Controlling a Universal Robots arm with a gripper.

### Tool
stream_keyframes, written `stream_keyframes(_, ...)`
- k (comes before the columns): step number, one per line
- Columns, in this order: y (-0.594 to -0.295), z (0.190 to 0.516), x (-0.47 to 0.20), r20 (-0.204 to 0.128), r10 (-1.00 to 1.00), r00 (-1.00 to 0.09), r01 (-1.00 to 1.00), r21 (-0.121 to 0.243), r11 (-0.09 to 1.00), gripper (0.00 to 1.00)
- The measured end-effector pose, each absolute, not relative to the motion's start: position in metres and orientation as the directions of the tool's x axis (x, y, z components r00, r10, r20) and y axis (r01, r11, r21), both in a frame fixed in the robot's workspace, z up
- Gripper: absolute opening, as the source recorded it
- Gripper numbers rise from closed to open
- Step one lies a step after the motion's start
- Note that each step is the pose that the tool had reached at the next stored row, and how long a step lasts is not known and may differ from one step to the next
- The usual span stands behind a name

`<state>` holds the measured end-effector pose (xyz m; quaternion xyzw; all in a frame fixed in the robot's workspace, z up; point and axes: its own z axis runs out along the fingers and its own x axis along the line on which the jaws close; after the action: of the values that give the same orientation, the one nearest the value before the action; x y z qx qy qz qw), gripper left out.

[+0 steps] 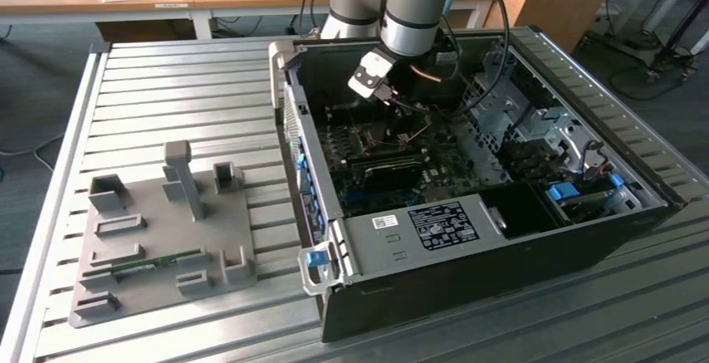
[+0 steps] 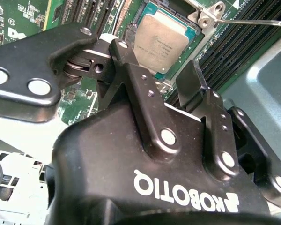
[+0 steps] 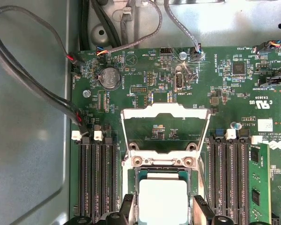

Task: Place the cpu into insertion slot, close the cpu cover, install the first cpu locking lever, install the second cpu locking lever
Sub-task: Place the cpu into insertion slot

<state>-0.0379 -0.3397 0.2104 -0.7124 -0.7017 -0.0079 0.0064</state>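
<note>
Work centres on the socket (image 3: 159, 161) of the board (image 3: 131, 75), deep in the open case (image 1: 466, 272). In the exterior view the case sits at three o'clock from the grey fixture (image 1: 155, 230) on the slatted table (image 1: 178, 89).

The claw (image 2: 154, 58) hangs nose-down over that socket. Its black fingers (image 2: 131, 79) stand apart, one on either side of the cpu (image 3: 162, 201) and seemingly wider than it. I judge the claw open, not pinching the chip.

The cpu lies flat and square in the socket, dull silvery top up, with a green edge showing round it; it looks seated.

The cover (image 3: 166, 108) is folded back along one edge, on the far side of the cpu from the claw. It is a thin, bright steel frame with a big square window, through which the board's small parts show. Lying so, it keeps the socket free for the chip.

A thin steel rod (image 2: 253, 22), likely a locking lever, stands clear of a socket corner and is not hooked down. Ribbed black memory slots (image 3: 96, 178) flank the socket on both sides.
</note>
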Motion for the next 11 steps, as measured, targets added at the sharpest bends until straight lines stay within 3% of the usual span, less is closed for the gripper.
stream_keyframes(2, -0.3397, 0.2103, -0.0379, 0.02, 1.0, 0.015, 1.0, 0.002, -0.015, 0.59)
stream_keyframes(4, -0.3397, 0.2104, -0.0379, 0.02, 1.0, 0.015, 1.0, 0.002, -0.015, 0.46)
stream_keyframes(8, -0.3397, 0.2103, -0.0379, 0.02, 1.0, 0.015, 1.0, 0.002, -0.015, 0.35)
stream_keyframes(10, -0.3397, 0.2103, -0.0379, 0.02, 1.0, 0.015, 1.0, 0.002, -0.015, 0.23)
stream_keyframes(11, -0.3397, 0.2104, -0.0379, 0.02, 1.0, 0.015, 1.0, 0.002, -0.015, 0.23)
